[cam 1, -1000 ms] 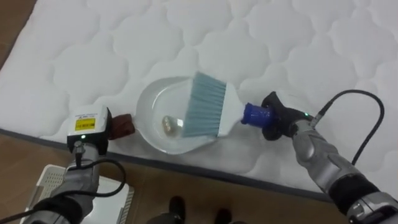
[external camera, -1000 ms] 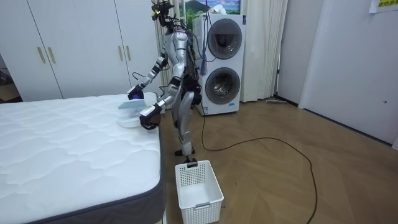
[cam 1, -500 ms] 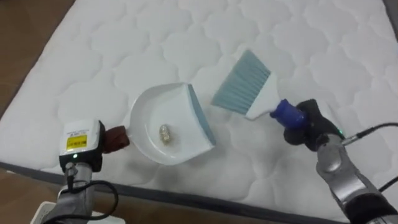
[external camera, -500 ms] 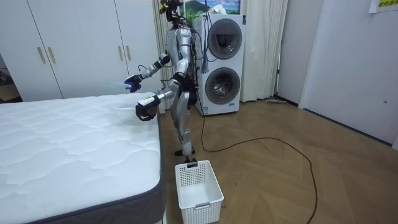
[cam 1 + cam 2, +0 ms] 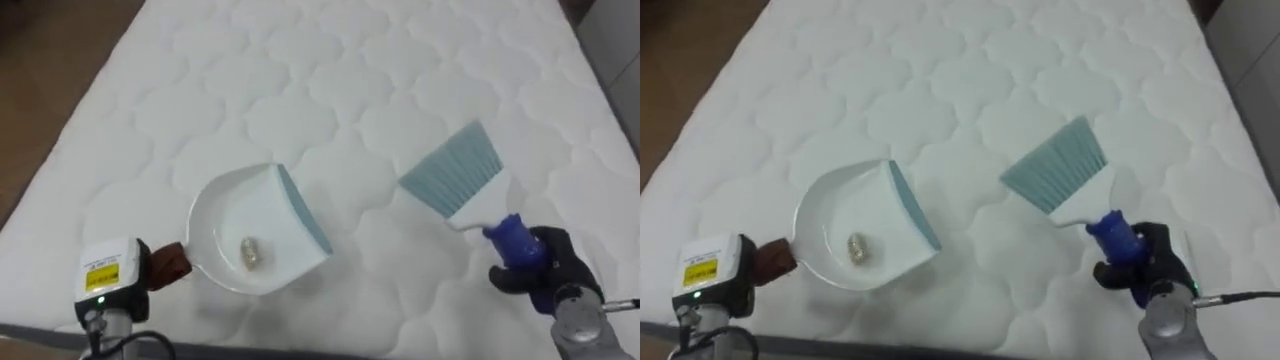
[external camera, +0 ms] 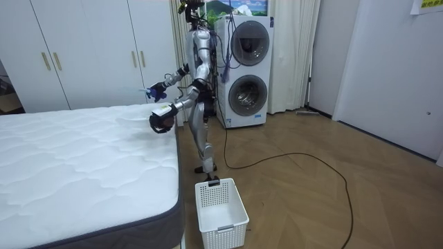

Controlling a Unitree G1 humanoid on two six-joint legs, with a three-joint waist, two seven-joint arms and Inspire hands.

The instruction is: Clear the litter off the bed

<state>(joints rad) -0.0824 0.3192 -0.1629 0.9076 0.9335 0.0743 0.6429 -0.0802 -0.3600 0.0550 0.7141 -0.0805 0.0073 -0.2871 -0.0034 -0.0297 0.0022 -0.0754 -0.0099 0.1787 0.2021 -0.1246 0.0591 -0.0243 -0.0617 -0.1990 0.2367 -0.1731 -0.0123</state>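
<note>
A white round plastic dustpan with a blue-grey lip [image 5: 262,232] sits over the near part of the bed's white quilted mattress [image 5: 330,90]. I cannot tell whether it touches the mattress. A small pale lump [image 5: 250,255] lies inside the dustpan, near its middle. The left hand [image 5: 140,268] is just left of the dustpan, clasped round its brown handle. Well to the right of the dustpan, the black right hand [image 5: 548,272] has its fingers wrapped round the blue handle of a white-backed hand brush with pale blue-grey bristles [image 5: 452,172]. The bristles point up and away, clear of the dustpan's lip. In the room view the robot stands upright at the bed's corner, and a white slatted plastic basket [image 6: 221,206] rests on the floor below and to the room view's right of the dustpan.
</note>
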